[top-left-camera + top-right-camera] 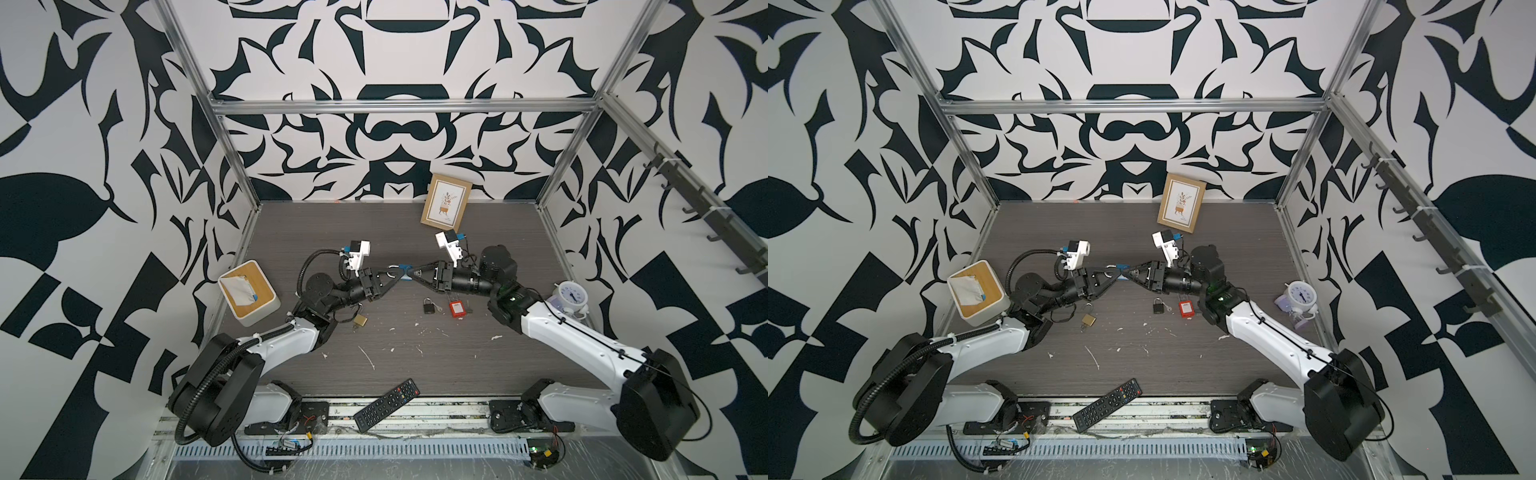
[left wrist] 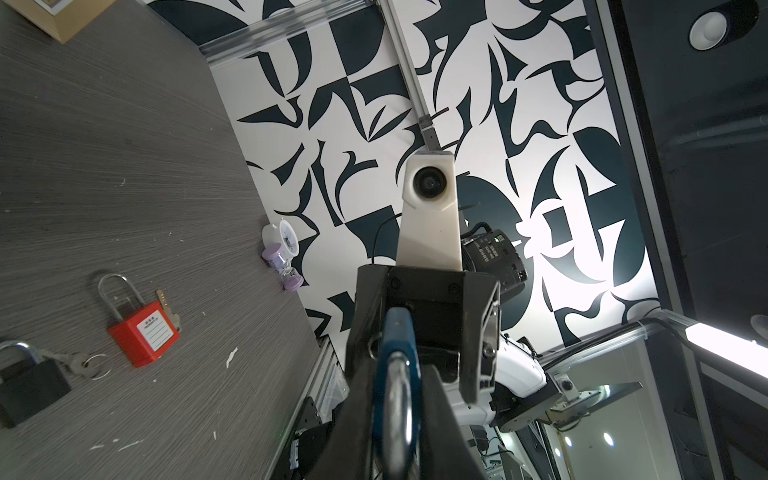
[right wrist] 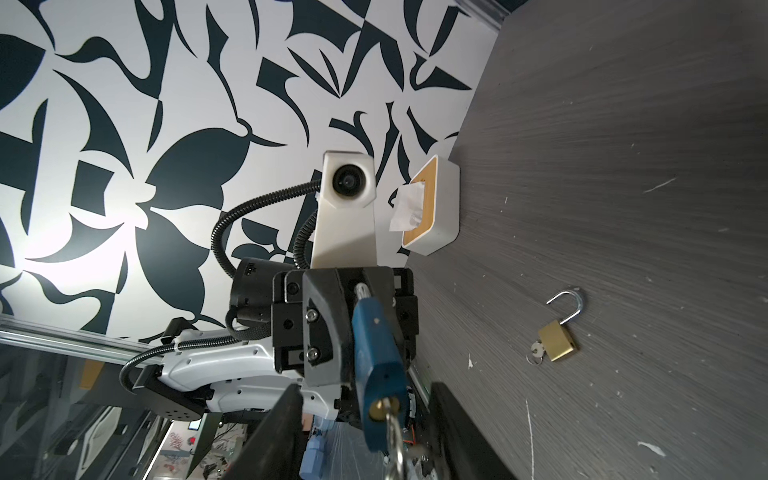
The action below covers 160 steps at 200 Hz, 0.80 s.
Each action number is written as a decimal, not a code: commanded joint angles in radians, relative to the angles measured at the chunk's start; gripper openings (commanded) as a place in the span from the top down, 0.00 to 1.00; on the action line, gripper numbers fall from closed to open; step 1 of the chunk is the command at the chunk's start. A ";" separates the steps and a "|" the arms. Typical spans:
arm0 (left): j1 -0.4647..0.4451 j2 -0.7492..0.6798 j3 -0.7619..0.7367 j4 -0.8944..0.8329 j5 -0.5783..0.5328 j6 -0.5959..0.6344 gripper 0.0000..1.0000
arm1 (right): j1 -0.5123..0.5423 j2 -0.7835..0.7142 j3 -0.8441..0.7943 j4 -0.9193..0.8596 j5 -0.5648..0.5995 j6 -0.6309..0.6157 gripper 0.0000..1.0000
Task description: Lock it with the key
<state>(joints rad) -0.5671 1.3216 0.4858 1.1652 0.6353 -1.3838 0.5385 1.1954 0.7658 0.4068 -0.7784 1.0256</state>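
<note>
blue padlock [image 1: 406, 267] seems pinched by the left pincer [image 1: 396, 275].

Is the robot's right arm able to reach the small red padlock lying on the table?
Probably yes. The small red padlock lies uncovered on the grey table, close beside the right arm. The right fingers stand open around the blue padlock, which the left fingers hold.

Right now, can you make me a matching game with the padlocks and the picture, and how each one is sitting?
Things:
1. blue padlock
2. brass padlock
3. red padlock
4. picture frame

States:
A. lying with its shackle swung open
B. standing propped at the back
C. held up in the air
D. lying shut, white label on its front

Pairs: 1-C, 2-A, 3-D, 4-B
</note>
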 commanded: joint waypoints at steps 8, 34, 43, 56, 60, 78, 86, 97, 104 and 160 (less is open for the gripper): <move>-0.002 -0.032 -0.015 0.075 -0.010 0.004 1.00 | -0.036 -0.049 0.023 -0.024 0.017 -0.026 0.49; -0.002 -0.035 -0.012 0.071 -0.007 0.005 1.00 | -0.037 -0.048 0.011 0.021 0.003 -0.002 0.63; -0.001 -0.035 -0.013 0.071 -0.008 0.005 1.00 | -0.038 -0.044 0.010 0.037 -0.009 0.008 0.68; -0.001 -0.033 -0.013 0.068 -0.009 0.006 1.00 | -0.037 -0.039 0.012 0.051 -0.025 0.016 0.69; -0.002 -0.033 -0.013 0.068 -0.008 0.005 1.00 | -0.037 -0.039 0.012 0.054 -0.026 0.019 0.69; -0.001 -0.029 -0.010 0.071 -0.008 0.003 1.00 | -0.037 -0.036 0.013 0.059 -0.040 0.020 0.70; -0.001 -0.027 -0.009 0.070 -0.007 0.002 1.00 | -0.037 -0.032 0.015 0.065 -0.047 0.023 0.72; -0.001 -0.024 -0.004 0.071 -0.008 0.002 1.00 | -0.037 -0.027 0.013 0.070 -0.055 0.029 0.74; -0.001 -0.022 -0.004 0.073 -0.008 0.001 1.00 | -0.035 -0.024 0.012 0.069 -0.059 0.030 0.74; -0.001 -0.016 0.001 0.080 -0.006 -0.005 1.00 | -0.031 -0.019 0.001 0.068 -0.067 0.027 0.78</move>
<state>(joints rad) -0.5671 1.3106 0.4835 1.1728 0.6292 -1.3842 0.4999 1.1816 0.7643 0.4217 -0.8192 1.0512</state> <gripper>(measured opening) 0.172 0.232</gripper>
